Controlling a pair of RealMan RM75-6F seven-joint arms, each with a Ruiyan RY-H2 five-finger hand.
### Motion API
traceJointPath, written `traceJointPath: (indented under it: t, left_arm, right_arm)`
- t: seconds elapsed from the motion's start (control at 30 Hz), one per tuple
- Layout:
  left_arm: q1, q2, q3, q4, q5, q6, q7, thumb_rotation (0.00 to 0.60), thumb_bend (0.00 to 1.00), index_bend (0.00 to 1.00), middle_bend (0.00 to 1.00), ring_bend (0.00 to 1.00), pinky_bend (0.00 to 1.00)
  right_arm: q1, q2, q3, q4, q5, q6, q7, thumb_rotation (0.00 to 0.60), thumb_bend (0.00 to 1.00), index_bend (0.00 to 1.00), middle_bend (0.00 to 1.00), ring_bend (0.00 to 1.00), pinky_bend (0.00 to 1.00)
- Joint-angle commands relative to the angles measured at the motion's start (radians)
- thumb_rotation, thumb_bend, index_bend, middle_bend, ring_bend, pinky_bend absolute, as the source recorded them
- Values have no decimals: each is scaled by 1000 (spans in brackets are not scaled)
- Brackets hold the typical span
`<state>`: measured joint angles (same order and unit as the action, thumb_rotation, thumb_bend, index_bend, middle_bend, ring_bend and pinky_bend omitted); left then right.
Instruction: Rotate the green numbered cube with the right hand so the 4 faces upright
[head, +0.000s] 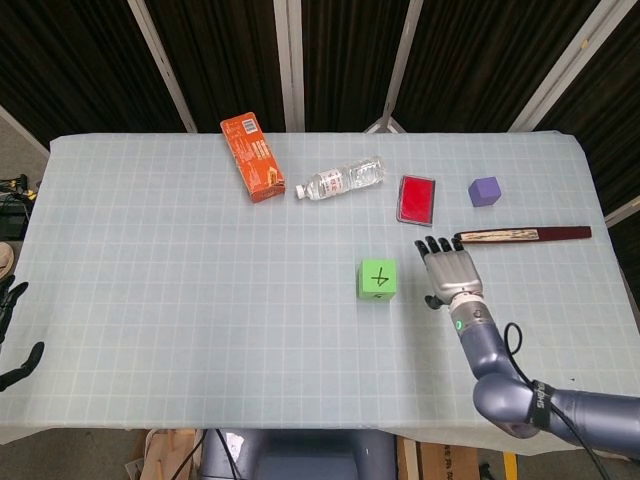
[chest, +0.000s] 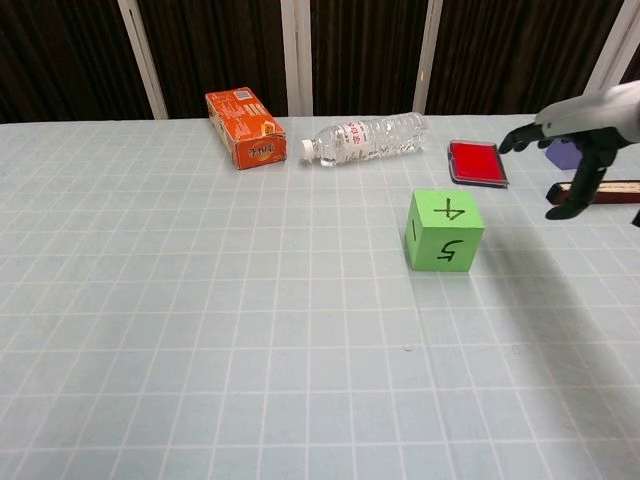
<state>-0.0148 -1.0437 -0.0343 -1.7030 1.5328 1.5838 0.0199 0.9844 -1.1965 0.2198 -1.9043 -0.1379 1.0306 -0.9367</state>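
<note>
At the lower left edge of the head view my left hand (head: 14, 330) is idling off the table edge with its fingers spread, gripping nothing, since this job belongs to the other side. Just right of centre, my right hand (head: 448, 272) is hovering above the cloth, fingers spread and empty, beside the green numbered cube (head: 378, 279) and not touching it; I judge I am heading for the red pad. The cube is sitting alone near the middle of the table (head: 160, 300), one only, its 4 on top lying sideways and a 5 on the near face in the chest view.

Farther up, five things are lying in a loose row: one dark-red stick (head: 523, 235), one red pad (head: 417, 199), one purple cube (head: 485, 191), one water bottle (head: 342, 179) on its side, and one orange box (head: 252, 157).
</note>
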Motion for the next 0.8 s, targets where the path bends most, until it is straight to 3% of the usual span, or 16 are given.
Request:
traceJointPath:
  t: [0.03, 0.53, 0.63, 0.8]
  left_arm:
    - [-2, -3, -1, -3, -3, -4, 8, 600, 438, 86, 0, 0, 37]
    - [1, -1, -5, -7, -10, -3, 5, 600, 438, 86, 0, 0, 37]
    - [1, -3, -5, -8, -9, -2, 9, 600, 438, 86, 0, 0, 37]
    - [1, -7, -5, -9, -9, -2, 18, 600, 438, 86, 0, 0, 37]
  right_arm:
    - [92, -49, -2, 38, 108, -5, -74, 600, 323, 0, 42, 16, 0]
    - [220, -124, -40, 117, 233, -13, -137, 600, 324, 0, 43, 15, 0]
    - [230, -121, -46, 124, 244, -19, -140, 600, 444, 0, 43, 14, 0]
    - [242, -104, -53, 121, 261, -29, -139, 600, 776, 0, 43, 14, 0]
